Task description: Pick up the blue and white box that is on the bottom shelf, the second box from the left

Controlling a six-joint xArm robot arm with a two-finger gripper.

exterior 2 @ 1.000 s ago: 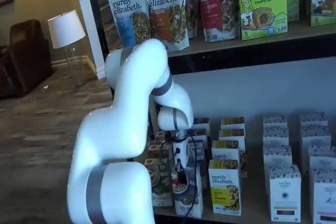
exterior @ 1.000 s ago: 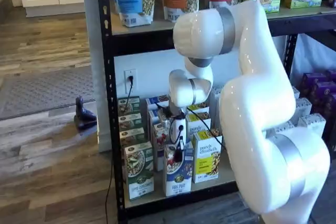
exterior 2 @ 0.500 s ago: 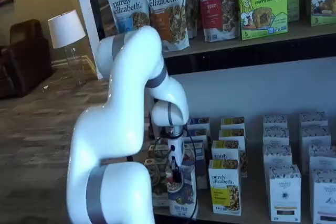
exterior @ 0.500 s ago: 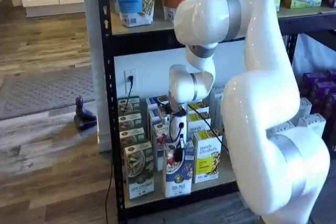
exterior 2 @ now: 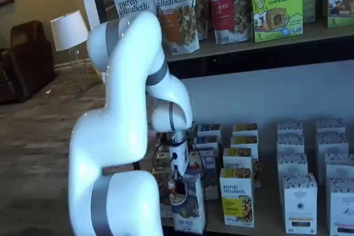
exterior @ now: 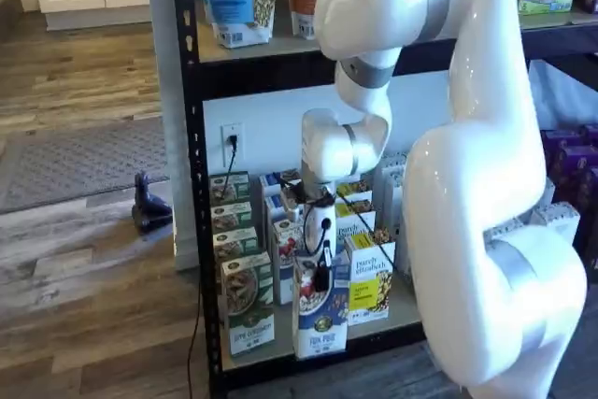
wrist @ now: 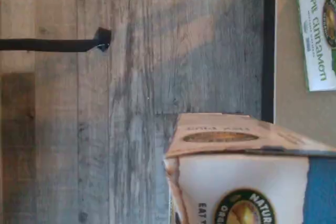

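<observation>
The blue and white box hangs just off the shelf at the front edge of the bottom shelf, pulled forward of its row. It also shows in a shelf view and fills the near part of the wrist view, its tan top flap showing and part of it over the wood floor. My gripper comes down on the box's top, black fingers shut on it. It shows in both shelf views. The fingers do not show in the wrist view.
A green-and-white box stands left of the held box, also in the wrist view. A yellow purely elizabeth box stands right of it. More boxes sit in rows behind. The black front beam edges the shelf. White boxes stand further right.
The blue and white box has come forward out of its row toward the shelf's front edge, held in the gripper. The arm's upper joints have risen.
</observation>
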